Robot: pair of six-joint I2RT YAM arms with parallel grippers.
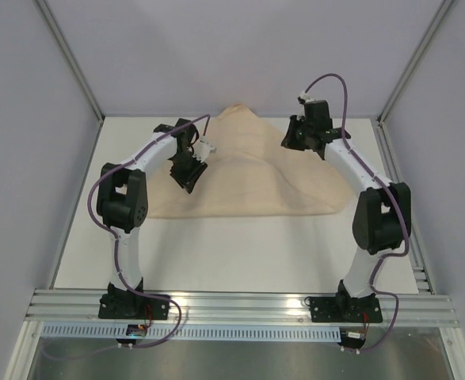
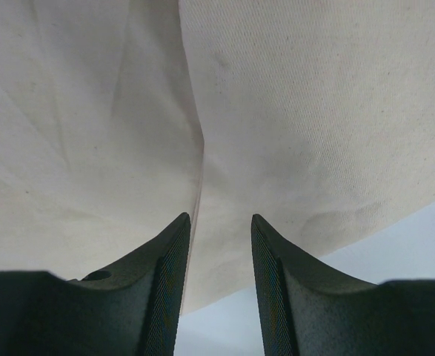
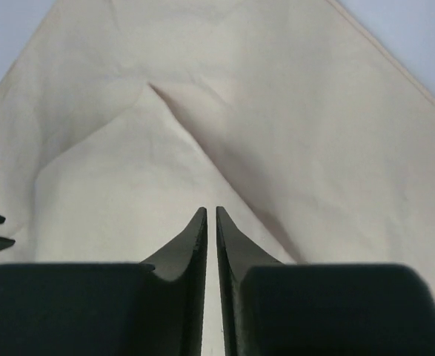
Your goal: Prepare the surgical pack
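Observation:
The tan wrap sheet [image 1: 248, 178] lies folded into a broad triangular mound at the middle rear of the table. My left gripper [image 1: 189, 176] hovers over its left part, open and empty. In the left wrist view [image 2: 218, 216] a fold edge [image 2: 199, 148] runs up from between the fingers. My right gripper [image 1: 293, 137] is at the sheet's upper right, shut and empty. In the right wrist view [image 3: 210, 209] it points at a folded flap [image 3: 121, 178] of the sheet [image 3: 336, 126]. The steel tray, clamps, tweezers, gauze pads and packets are out of sight.
The white table top [image 1: 240, 253] shows in front of the sheet and at both sides. Grey walls and aluminium frame posts [image 1: 70, 59] enclose the table. A metal rail [image 1: 240, 305] with the arm bases runs along the near edge.

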